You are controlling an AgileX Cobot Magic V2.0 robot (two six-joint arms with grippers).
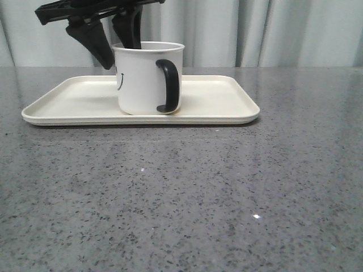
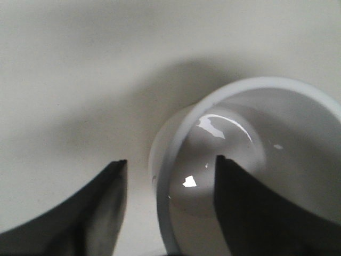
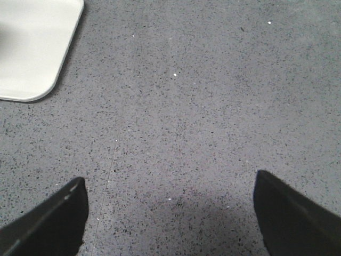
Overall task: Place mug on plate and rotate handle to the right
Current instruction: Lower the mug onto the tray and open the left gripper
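Note:
The white mug [image 1: 142,79] stands upright on the cream plate [image 1: 215,102], about at its middle. Its black handle [image 1: 168,85] faces the front camera, slightly right of the mug's centre, and part of the black face print shows on the left side. My left gripper [image 1: 119,54] hangs open over the mug's left rim, one finger outside the wall and one inside. In the left wrist view the mug [image 2: 229,144] rim runs between the spread fingers of the left gripper [image 2: 170,160], over the plate [image 2: 80,80]. My right gripper [image 3: 169,178] is open above bare table.
The grey speckled table [image 1: 227,198] stretches in front of and to the right of the plate. A rounded corner of the plate [image 3: 32,48] shows in the right wrist view. A pale curtain closes off the back.

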